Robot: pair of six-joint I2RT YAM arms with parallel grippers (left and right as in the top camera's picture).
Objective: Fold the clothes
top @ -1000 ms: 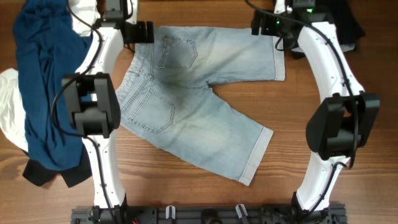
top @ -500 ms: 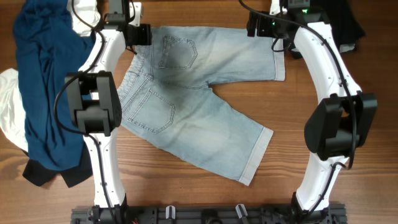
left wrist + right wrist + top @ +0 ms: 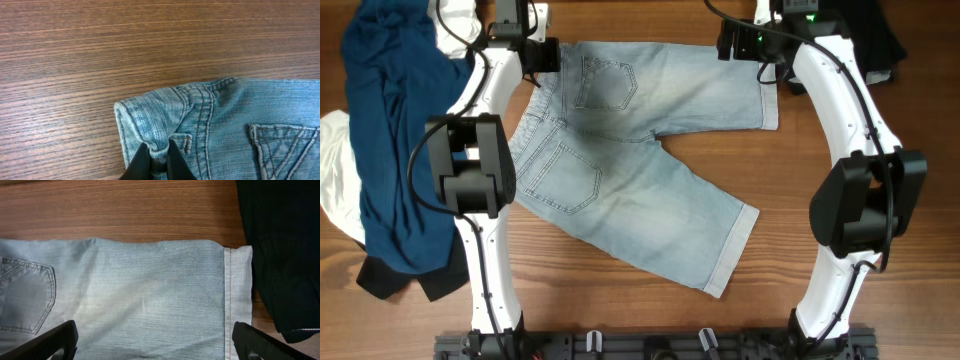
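Pale-blue denim shorts [image 3: 640, 150] lie spread flat on the wooden table, back pockets up. One leg reaches right along the far edge and the other slants toward the front. My left gripper [image 3: 546, 55] is at the waistband's far left corner. In the left wrist view the left gripper [image 3: 159, 156] is shut, pinching a small fold of the waistband [image 3: 160, 117] beside a belt loop. My right gripper [image 3: 740, 42] hovers over the far leg. In the right wrist view the right gripper [image 3: 155, 342] is wide open above that leg, near its cuffed hem [image 3: 237, 295], with nothing between its fingers.
A navy garment [image 3: 390, 130] is heaped at the left over a white one [image 3: 334, 170], with black cloth [image 3: 390, 282] below them. Another black garment [image 3: 885, 40] lies at the far right corner, just past the cuffed hem [image 3: 282, 255].
The left gripper has gone from open to shut on the waistband corner. Both arms stayed almost where they were. The shorts have not moved.
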